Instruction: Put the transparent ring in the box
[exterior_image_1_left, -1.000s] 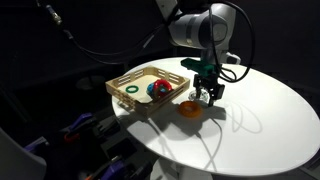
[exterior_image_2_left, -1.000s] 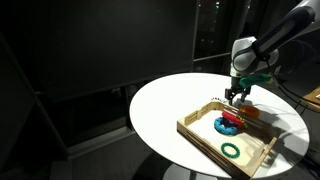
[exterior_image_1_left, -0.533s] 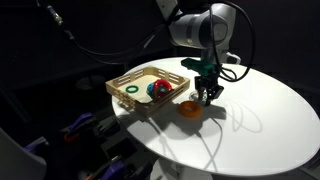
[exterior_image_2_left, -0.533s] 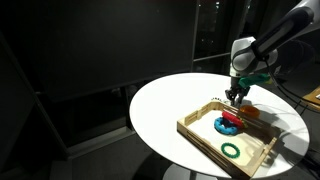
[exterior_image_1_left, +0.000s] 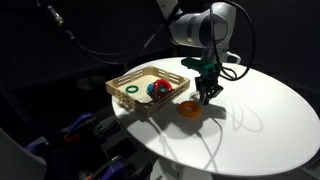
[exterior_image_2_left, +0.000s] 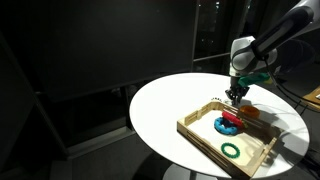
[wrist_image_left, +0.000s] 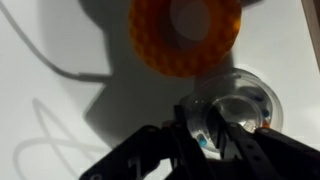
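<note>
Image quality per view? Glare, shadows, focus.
Wrist view: orange ring soft, out of focus; transparent ring glints; table blown white, thin curved shadows. Both exterior views: black surroundings, bright table, arm shadow beside gripper.

**Tight by the box wall, open across the rest of the table**

The claw (exterior_image_1_left: 207, 97) is hemmed in low over the table (exterior_image_1_left: 270, 110). The orange ring (exterior_image_1_left: 190, 109) lies just beside it, and the low wall of the box (exterior_image_1_left: 125, 80) is met close beyond that. In the wrist view the transparent ring (wrist_image_left: 245, 100) is seen just beside the orange ring. Room inside the box is taken up by a green ring (exterior_image_2_left: 231, 150), a blue ring (exterior_image_2_left: 224, 125) and a red piece (exterior_image_2_left: 237, 117), with bare wood seen between green and blue. Wide bare table is offered on the side away from the box.
</note>
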